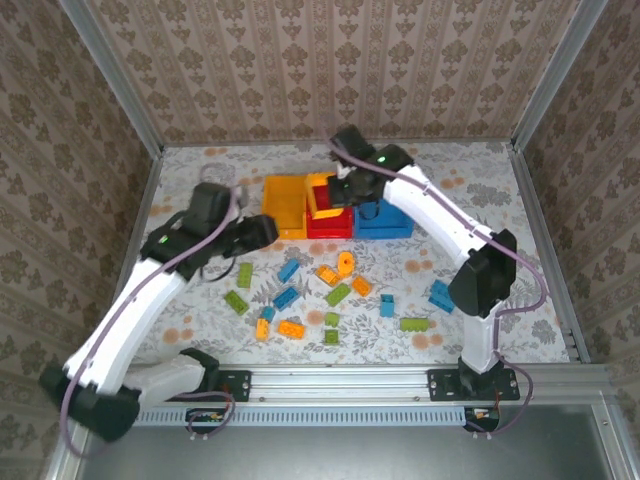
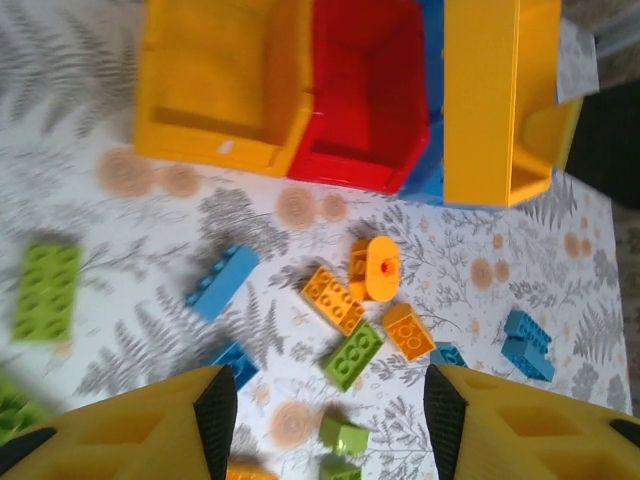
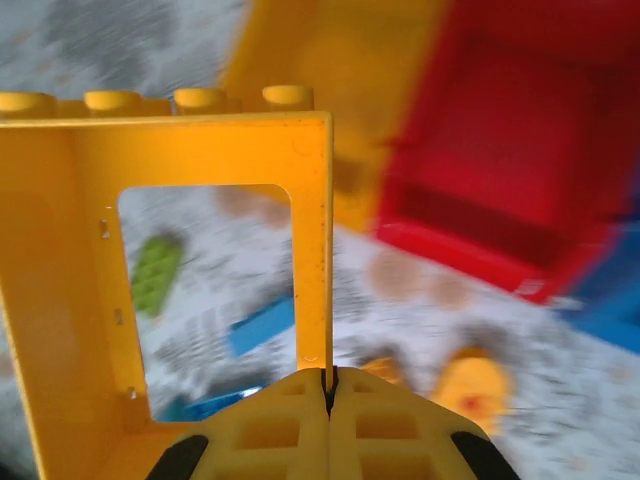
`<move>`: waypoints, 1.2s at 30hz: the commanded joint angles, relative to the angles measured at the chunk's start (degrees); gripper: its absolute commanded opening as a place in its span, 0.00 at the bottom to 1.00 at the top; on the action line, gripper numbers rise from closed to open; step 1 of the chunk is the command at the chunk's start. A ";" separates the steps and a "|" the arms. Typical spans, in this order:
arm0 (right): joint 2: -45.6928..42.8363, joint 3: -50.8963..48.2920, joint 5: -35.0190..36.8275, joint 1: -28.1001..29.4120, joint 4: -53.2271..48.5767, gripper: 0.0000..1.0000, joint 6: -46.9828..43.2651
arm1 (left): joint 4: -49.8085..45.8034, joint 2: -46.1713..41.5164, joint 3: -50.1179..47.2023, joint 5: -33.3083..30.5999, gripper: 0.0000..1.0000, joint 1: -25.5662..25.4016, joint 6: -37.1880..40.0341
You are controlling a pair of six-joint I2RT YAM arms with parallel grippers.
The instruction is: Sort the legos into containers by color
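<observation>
Three containers stand side by side at the back: a yellow-orange bin, a red bin and a blue bin. My right gripper is shut on the thin wall of a tall orange frame-shaped lego, held above the red bin's left edge. Blue, green and orange legos lie scattered in front of the bins, among them a green brick, an orange brick and a blue brick. My left gripper hangs open above these, holding nothing.
A second green brick lies left of the cluster, and blue bricks lie to the right near the right arm. Metal frame rails run along the table's near edge and sides.
</observation>
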 commanded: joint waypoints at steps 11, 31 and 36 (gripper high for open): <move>13.42 9.91 4.24 -16.44 -1.83 0.00 -4.58 | 7.62 38.99 33.43 -4.10 0.58 -12.92 8.39; 33.21 27.28 -0.81 -18.01 -6.33 0.12 -6.19 | 4.58 46.23 39.35 -7.38 0.57 -14.05 9.03; 31.91 27.83 -0.38 -17.75 -6.61 0.34 -6.29 | 4.76 42.43 34.30 -8.48 0.57 -13.71 8.98</move>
